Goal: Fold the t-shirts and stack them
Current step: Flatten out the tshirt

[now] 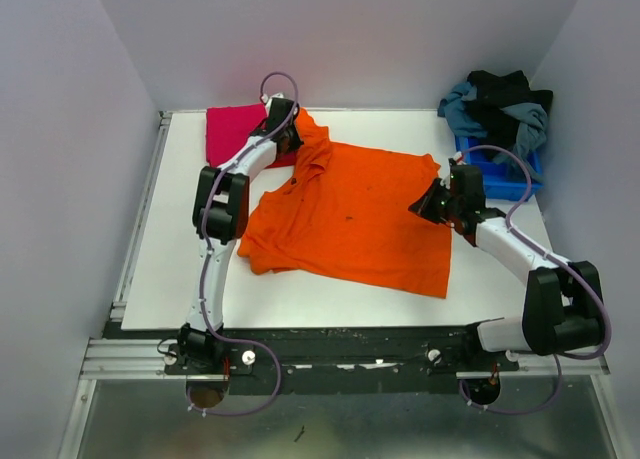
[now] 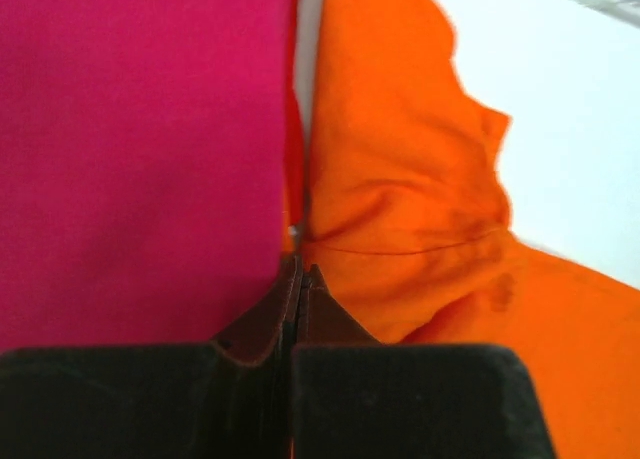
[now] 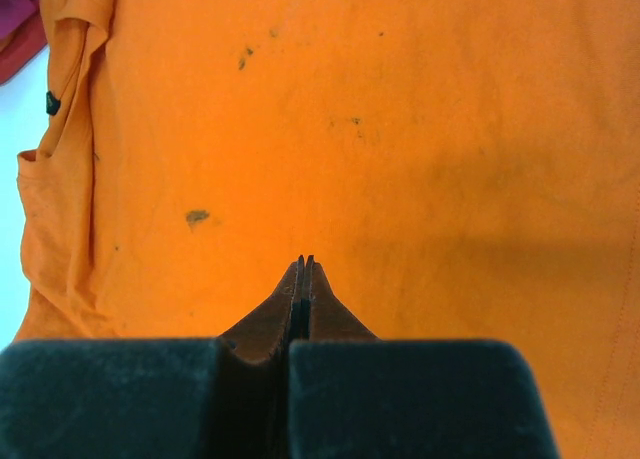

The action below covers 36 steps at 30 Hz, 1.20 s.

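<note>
The orange t-shirt (image 1: 350,219) lies spread on the white table (image 1: 170,269), with its far left corner bunched and drawn up toward the back. My left gripper (image 1: 283,114) is shut and empty beside that bunched corner; in the left wrist view its closed tips are between the orange cloth (image 2: 400,179) and the pink cloth. The folded magenta-pink t-shirt (image 1: 230,129) lies just left of it (image 2: 130,149). My right gripper (image 1: 425,201) is at the shirt's right edge. Its jaws (image 3: 304,261) are shut over flat orange cloth (image 3: 400,129) with small dark specks.
A blue bin (image 1: 505,177) stands at the back right with a heap of dark and grey-blue clothes (image 1: 500,104) on it. Pale walls close in the table at the left, back and right. A metal rail runs along the near edge.
</note>
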Tool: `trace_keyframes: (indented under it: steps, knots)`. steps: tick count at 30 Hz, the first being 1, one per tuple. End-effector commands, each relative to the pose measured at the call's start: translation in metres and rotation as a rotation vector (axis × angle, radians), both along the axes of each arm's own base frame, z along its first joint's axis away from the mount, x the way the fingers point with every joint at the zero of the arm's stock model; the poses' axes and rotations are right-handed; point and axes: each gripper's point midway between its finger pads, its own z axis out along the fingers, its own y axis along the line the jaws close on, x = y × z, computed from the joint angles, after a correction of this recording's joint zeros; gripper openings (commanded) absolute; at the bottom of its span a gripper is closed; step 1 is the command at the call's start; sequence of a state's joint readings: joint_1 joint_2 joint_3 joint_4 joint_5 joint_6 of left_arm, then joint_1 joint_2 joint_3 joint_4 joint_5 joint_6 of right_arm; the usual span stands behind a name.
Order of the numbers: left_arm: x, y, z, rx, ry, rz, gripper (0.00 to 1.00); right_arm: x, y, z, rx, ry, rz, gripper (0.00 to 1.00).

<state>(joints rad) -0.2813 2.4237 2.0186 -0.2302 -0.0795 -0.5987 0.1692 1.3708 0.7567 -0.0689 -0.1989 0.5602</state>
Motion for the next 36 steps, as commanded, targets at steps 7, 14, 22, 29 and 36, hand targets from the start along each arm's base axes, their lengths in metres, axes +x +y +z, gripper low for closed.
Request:
trace_keyframes:
  steps: [7, 14, 22, 29, 36]
  knots:
    - [-0.016, 0.064, -0.052, 0.048, 0.188, 0.136, 0.0, 0.003, -0.001, 0.003, -0.011, -0.031, -0.011, 0.01]
    - [-0.028, 0.086, -0.07, -0.013, 0.266, 0.164, 0.0, 0.001, -0.002, 0.005, -0.012, -0.038, -0.015, 0.01]
    - [-0.053, 0.14, -0.047, -0.056, 0.221, 0.298, 0.0, 0.0, -0.003, 0.008, -0.022, -0.04, -0.017, 0.01]
    - [-0.071, 0.165, -0.044, -0.077, 0.222, 0.323, 0.0, 0.0, -0.006, 0.007, -0.029, -0.034, -0.034, 0.01]
    - [-0.074, 0.129, 0.007, -0.183, 0.079, 0.149, 0.18, -0.003, -0.01, 0.006, -0.045, -0.038, -0.043, 0.01]
